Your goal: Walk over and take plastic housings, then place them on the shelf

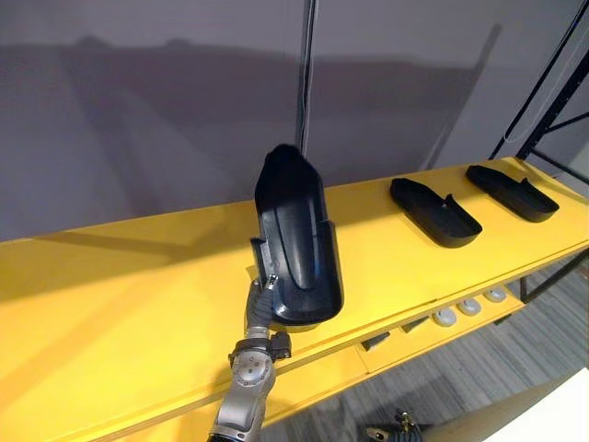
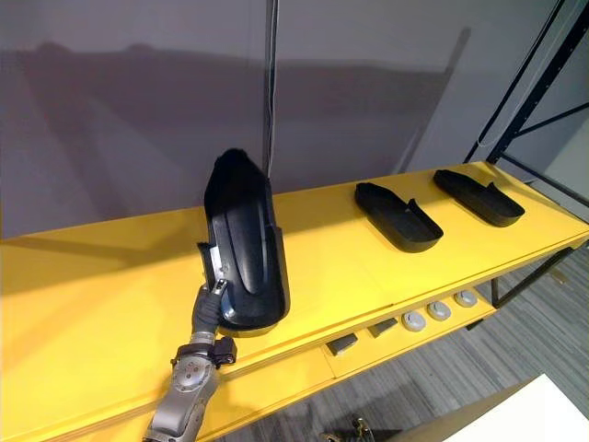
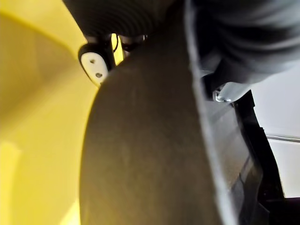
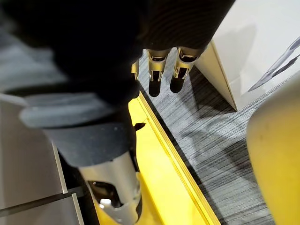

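A long black plastic housing (image 1: 296, 244) stands tilted up on end over the yellow shelf (image 1: 129, 304), its lower end near the shelf's front edge. My left hand (image 1: 264, 296) comes up from below the front edge and grips the housing's lower left rim, a silver finger (image 2: 217, 286) showing on that edge. Up close, the housing (image 3: 150, 154) fills the left wrist view under the ribbed cover. My right hand (image 4: 165, 70) hangs low beside the shelf's edge, fingers straight and holding nothing.
Two more black housings (image 1: 434, 212) (image 1: 512, 191) lie flat on the shelf to the right. Small round white parts (image 1: 469, 306) sit on a lower level under the front edge. A grey wall backs the shelf; a black rack post (image 1: 552, 101) stands at the right.
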You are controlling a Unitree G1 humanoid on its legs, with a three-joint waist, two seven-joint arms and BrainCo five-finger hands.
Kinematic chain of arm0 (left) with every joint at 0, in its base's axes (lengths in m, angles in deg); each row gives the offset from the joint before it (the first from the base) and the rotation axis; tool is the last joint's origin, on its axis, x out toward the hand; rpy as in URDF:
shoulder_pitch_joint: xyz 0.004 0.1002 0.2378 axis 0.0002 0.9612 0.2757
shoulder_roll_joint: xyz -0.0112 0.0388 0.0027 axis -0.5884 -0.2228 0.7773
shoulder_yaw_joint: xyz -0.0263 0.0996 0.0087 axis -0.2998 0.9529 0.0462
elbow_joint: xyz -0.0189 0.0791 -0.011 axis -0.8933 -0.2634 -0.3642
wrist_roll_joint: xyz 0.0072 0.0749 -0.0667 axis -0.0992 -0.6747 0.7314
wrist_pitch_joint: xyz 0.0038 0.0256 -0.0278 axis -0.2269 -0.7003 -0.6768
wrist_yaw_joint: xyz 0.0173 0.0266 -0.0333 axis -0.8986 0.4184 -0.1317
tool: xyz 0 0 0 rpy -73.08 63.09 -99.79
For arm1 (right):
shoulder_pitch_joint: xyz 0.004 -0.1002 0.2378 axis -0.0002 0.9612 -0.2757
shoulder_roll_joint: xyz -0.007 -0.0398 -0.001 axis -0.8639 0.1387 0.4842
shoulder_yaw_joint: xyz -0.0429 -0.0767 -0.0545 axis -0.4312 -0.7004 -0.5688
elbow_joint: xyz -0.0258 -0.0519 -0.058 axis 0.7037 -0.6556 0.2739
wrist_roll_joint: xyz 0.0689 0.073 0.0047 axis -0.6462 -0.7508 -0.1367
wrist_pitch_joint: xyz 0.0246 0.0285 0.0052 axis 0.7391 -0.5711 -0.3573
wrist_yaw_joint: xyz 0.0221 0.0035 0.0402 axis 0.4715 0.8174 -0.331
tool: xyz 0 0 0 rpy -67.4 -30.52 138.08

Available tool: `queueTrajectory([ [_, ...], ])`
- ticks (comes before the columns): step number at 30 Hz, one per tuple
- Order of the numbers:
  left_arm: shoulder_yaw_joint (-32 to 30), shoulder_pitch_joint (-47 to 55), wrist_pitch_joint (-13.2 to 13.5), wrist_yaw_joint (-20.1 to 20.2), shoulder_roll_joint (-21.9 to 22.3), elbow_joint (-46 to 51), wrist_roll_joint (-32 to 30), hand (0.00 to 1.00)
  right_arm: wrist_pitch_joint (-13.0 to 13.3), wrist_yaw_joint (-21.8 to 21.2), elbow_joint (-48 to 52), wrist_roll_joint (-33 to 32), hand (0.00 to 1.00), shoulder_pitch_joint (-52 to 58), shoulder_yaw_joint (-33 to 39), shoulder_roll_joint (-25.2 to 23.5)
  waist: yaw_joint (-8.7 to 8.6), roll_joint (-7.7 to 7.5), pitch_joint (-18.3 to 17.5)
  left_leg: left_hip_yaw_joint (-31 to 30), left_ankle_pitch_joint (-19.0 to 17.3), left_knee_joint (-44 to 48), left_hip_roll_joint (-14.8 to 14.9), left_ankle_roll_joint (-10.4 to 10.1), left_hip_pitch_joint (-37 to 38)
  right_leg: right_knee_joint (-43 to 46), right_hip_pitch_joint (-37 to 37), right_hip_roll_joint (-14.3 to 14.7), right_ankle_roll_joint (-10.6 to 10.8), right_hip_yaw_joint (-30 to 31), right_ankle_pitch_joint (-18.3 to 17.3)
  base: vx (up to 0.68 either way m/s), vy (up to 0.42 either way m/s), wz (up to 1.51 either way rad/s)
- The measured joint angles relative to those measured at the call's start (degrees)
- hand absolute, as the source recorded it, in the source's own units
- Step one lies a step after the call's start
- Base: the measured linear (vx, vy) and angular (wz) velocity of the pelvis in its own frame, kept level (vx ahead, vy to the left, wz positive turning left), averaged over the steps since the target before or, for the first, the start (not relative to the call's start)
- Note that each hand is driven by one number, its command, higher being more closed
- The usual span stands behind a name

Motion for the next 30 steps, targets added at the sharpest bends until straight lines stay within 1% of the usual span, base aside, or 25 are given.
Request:
queueTrajectory([
  [1,-0.6,-1.3,-0.5,-0.9,-0.1,-1.7,0.0,1.00,0.0,-0.1,0.0,0.4,0.00,-0.3,-0.8,0.3,-0.65,0.07,0.0,-0.7,0.6,-0.2,-0.2,0.2,0.0,0.0,0.1,-0.2,-0.4,-0.7,0.5,0.00,0.040,0.18],
  [2,-0.8,-2.1,-0.6,-1.3,-0.1,-2.6,0.0,1.00,0.0,-0.1,0.0,0.5,0.00,-0.3,-0.9,0.3,-0.70,0.10,-0.1,-1.2,0.8,-0.3,-0.3,0.1,0.0,0.0,0.1,-0.2,-0.4,-1.0,0.6,-0.01,0.037,0.23],
  [5,-2.7,-5.7,-0.9,-2.4,-0.3,-6.1,0.2,1.00,0.0,-0.3,-1.4,0.8,0.00,-1.5,-1.1,0.4,-0.88,0.12,0.0,-1.5,1.3,-1.0,-0.7,0.8,-0.1,-0.1,0.1,-0.5,-0.4,-1.6,0.6,-0.03,0.028,0.11],
  [6,-3.5,-7.3,-0.9,-3.0,-0.7,-8.1,0.4,1.00,0.0,-0.4,-2.3,0.8,0.00,-2.1,-1.1,0.5,-1.11,0.14,0.0,-2.0,1.8,-1.4,-1.0,1.5,-0.2,-0.3,0.0,-0.7,-0.4,-1.6,0.6,-0.06,-0.004,0.11],
  [7,-3.9,-8.8,-1.2,-3.6,-1.2,-9.8,1.1,1.00,0.0,-0.4,-2.8,0.8,0.00,-2.6,-1.4,0.6,-1.30,0.16,0.0,-2.6,2.4,-2.3,-1.3,1.4,-0.2,-0.3,-0.3,-0.9,-0.4,-1.6,0.6,-0.06,-0.013,0.12],
  [11,-5.4,-12.4,-1.9,-4.1,-1.7,-13.3,1.4,1.00,0.0,-0.9,-4.4,1.5,0.00,-4.1,-1.6,1.0,-1.41,0.07,0.4,-2.9,4.5,-5.1,-1.6,2.2,-0.6,-0.4,-1.8,-0.9,-0.4,-1.6,0.6,-0.10,-0.042,0.06],
  [13,-5.5,-14.4,-2.1,-4.4,-2.1,-15.3,2.6,1.00,0.0,-0.9,-4.7,1.7,0.00,-4.5,-1.6,1.3,-1.99,0.07,0.5,-3.8,5.4,-6.4,-1.6,2.6,-0.9,-0.6,-2.5,-0.8,-0.4,-1.6,0.6,-0.15,-0.089,0.08],
  [15,-6.1,-17.1,-2.3,-4.5,-2.4,-17.8,3.7,1.00,0.0,-0.9,-4.8,2.0,0.00,-5.0,-1.6,1.7,-3.09,-0.09,1.2,-4.3,7.5,-8.9,-1.7,2.4,-0.8,-0.8,-3.2,-0.7,-0.5,-1.7,0.7,-0.16,-0.089,0.07],
  [16,-6.3,-17.8,-2.4,-4.5,-2.4,-18.6,3.7,1.00,0.0,-0.9,-4.7,1.9,0.00,-5.3,-1.6,1.8,-3.30,0.04,1.5,-4.3,8.1,-9.6,-1.6,2.4,-0.6,-1.0,-3.3,-0.6,-0.8,-1.7,1.0,-0.18,-0.087,0.01],
  [18,-7.1,-20.3,-2.5,-4.3,-2.5,-21.4,4.9,1.00,0.0,-0.9,-4.8,2.0,0.00,-6.1,-1.7,2.2,-4.18,0.12,2.2,-4.3,9.8,-12.5,-0.9,2.2,0.0,-2.2,-3.6,0.3,-1.3,-1.7,2.4,-0.18,-0.074,-0.01],
  [20,-7.1,-21.9,-2.5,-4.1,-2.6,-22.9,5.8,1.00,0.0,-1.0,-4.7,2.0,0.00,-6.2,-1.7,2.2,-4.29,-0.17,2.5,-4.2,10.8,-13.7,-0.7,1.4,0.0,-3.2,-3.8,0.6,-1.7,-1.5,3.1,-0.17,-0.059,-0.04],
  [21,-7.2,-23.1,-2.6,-3.8,-2.8,-24.0,6.0,1.00,0.0,-1.0,-4.7,2.0,0.00,-6.3,-1.7,2.4,-4.46,-0.18,2.7,-4.1,11.5,-14.6,-0.5,1.5,0.0,-4.1,-3.8,0.9,-1.4,-1.5,3.4,-0.15,-0.053,-0.03],
  [24,-7.3,-25.3,-2.8,-3.5,-2.9,-25.7,8.1,1.00,0.0,-1.2,-4.7,2.0,0.00,-6.7,-1.8,2.9,-5.12,-0.10,3.3,-3.6,11.9,-15.5,0.0,1.0,-0.2,-5.7,-3.7,1.3,-1.6,-1.5,4.3,-0.10,-0.042,-0.02],
  [25,-7.5,-25.4,-2.8,-3.5,-2.9,-25.8,8.3,0.00,0.0,-1.3,-4.7,2.0,0.00,-6.7,-1.8,3.0,-5.22,-0.10,3.3,-3.5,11.9,-15.5,0.1,1.0,-0.2,-5.7,-3.7,1.4,-1.6,-1.5,4.3,-0.04,-0.031,-0.05],
  [29,-9.3,-27.8,-2.7,-3.6,-2.8,-27.3,10.4,0.00,0.0,-2.1,-4.7,2.0,0.00,-6.8,-1.9,3.2,-5.55,0.00,3.3,-2.7,11.9,-15.5,0.6,1.0,-0.2,-5.7,-3.7,1.9,-1.6,-1.1,4.6,0.03,-0.026,-0.08],
  [30,-9.5,-28.5,-2.7,-3.8,-2.8,-27.5,10.8,0.00,0.0,-2.1,-4.7,2.0,0.00,-7.0,-2.2,3.2,-5.82,0.02,3.5,-2.6,11.8,-15.4,0.7,1.0,-0.2,-5.8,-3.7,2.0,-2.0,-1.0,5.0,0.06,-0.014,-0.07],
])
